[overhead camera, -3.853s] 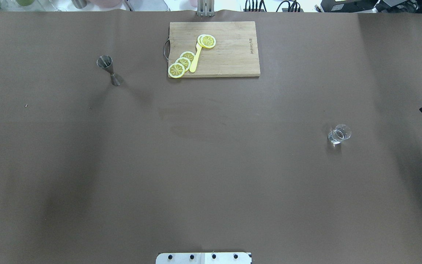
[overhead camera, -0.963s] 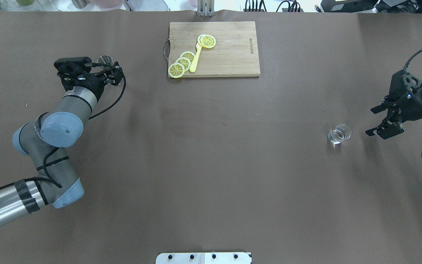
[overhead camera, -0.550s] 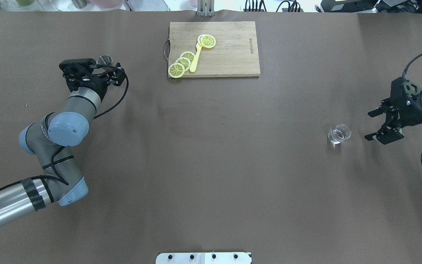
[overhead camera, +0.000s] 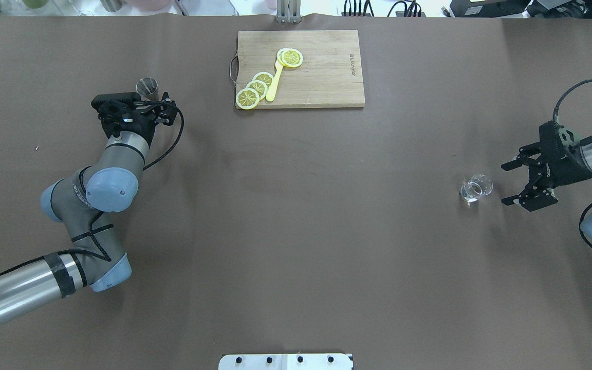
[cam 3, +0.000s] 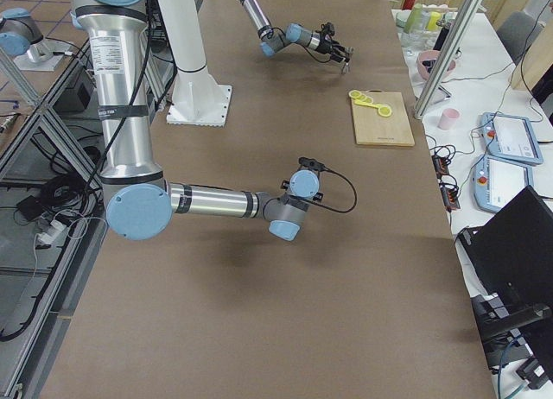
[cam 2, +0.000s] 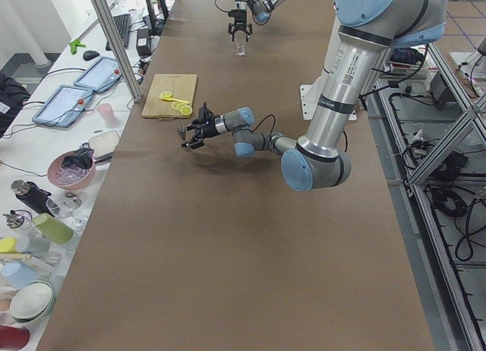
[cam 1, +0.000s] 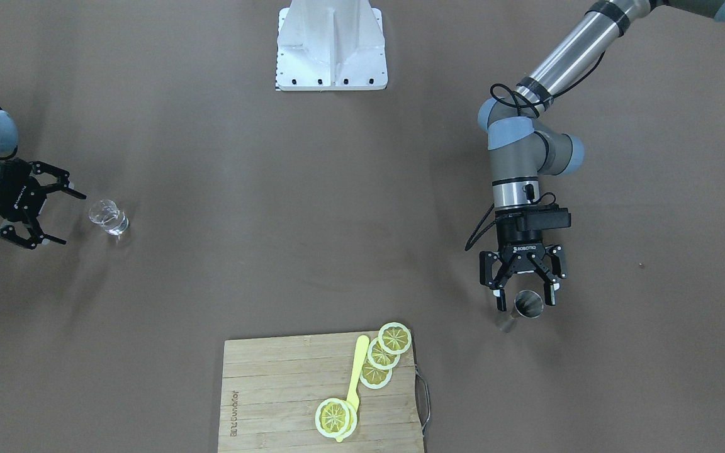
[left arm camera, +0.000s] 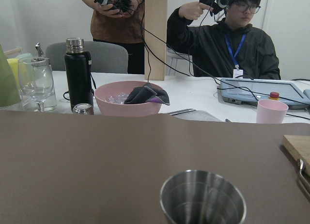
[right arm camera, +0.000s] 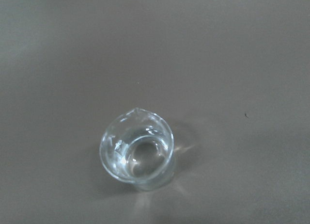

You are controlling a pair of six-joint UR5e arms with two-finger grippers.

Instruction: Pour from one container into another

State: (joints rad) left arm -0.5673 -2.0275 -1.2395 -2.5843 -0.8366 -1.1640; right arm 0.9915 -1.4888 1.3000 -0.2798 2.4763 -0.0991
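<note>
A steel jigger (overhead camera: 147, 88) stands upright at the table's far left, and its rim fills the bottom of the left wrist view (left arm camera: 202, 197). My left gripper (cam 1: 524, 303) is open, with a finger on either side of the jigger (cam 1: 528, 305) and not closed on it. At the right stands a small clear glass pitcher (overhead camera: 476, 187), seen from above in the right wrist view (right arm camera: 138, 151). My right gripper (overhead camera: 505, 184) is open and faces the glass from its right, a short gap away. In the front-facing view the right gripper (cam 1: 70, 218) sits beside the glass (cam 1: 107, 217).
A wooden cutting board (overhead camera: 321, 77) lies at the back centre, with lemon slices (overhead camera: 255, 88) and a yellow pick (overhead camera: 274, 82) on it. The robot's white base plate (cam 1: 331, 44) is at the near edge. Beyond the far edge are a pink bowl (left arm camera: 128, 98), a black flask (left arm camera: 77, 73) and people.
Both arms have come into view. The left gripper has moved right, up to the jigger. The right gripper has slid left, closer to the glass. Both vessels stand where they were.
</note>
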